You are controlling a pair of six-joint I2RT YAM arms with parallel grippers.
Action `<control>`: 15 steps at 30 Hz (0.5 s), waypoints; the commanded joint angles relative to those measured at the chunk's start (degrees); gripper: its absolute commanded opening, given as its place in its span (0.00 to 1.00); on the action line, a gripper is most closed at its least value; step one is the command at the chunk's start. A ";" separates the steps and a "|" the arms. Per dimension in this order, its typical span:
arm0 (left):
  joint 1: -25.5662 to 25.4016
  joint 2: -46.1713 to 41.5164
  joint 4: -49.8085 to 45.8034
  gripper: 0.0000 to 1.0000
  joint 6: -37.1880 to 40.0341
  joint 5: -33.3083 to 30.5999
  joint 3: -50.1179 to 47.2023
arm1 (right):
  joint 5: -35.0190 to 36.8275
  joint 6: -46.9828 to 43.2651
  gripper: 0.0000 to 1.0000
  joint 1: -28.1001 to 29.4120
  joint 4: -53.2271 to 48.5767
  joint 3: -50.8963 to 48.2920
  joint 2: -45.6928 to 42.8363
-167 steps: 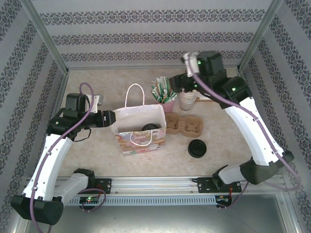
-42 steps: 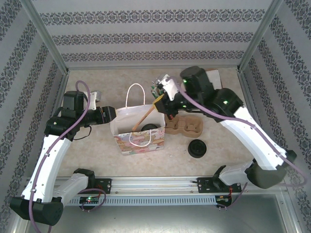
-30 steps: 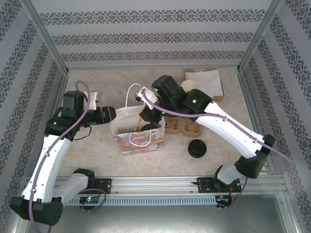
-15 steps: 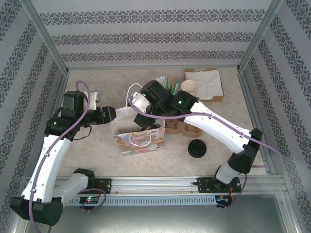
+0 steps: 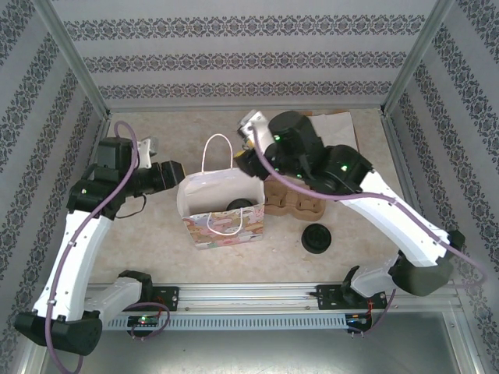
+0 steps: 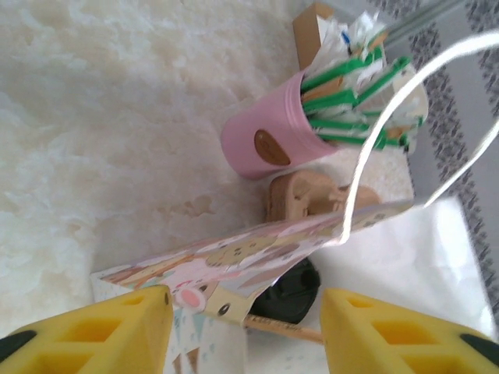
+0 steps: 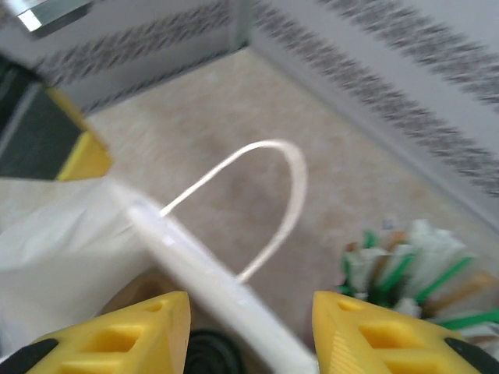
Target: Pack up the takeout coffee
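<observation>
we see the takeout coffee (image 5: 239, 204) sitting inside the paper bag (image 5: 224, 227) on the counter (image 5: 148, 243), its black lid showing. our left tool (image 6: 243, 300) hovers beside the bag's rim, fingers apart, gripping nothing. the right tool (image 7: 249, 305) hovers above the bag, also parted and empty.

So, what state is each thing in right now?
bag, upright, mouth open
coffee, lidded, inside bag
stirrer, lying in bag
carrier, on table beside bag
loose lid, flat on table
pink cup, filled with wrapped sticks
left fingers, open
right fingers, open
</observation>
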 commanded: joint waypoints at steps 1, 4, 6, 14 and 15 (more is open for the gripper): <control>-0.45 2.55 -5.74 0.49 -6.12 -2.06 4.70 | 9.32 5.21 0.45 -4.59 2.55 -0.19 -0.64; -0.23 4.16 -7.61 0.47 -9.30 -3.48 7.63 | 10.09 7.68 0.45 -11.23 2.15 -1.62 -1.09; -0.10 4.83 -9.09 0.45 -11.96 -5.20 9.12 | 10.28 8.95 0.45 -15.68 2.77 -3.01 -1.56; 0.04 6.37 -12.35 0.43 -21.15 -6.38 12.69 | 1.82 15.86 0.47 -35.25 5.99 -7.53 -1.54; 0.04 6.21 -12.46 0.43 -22.24 -6.69 12.58 | -0.50 16.58 0.47 -37.98 6.26 -8.23 -1.02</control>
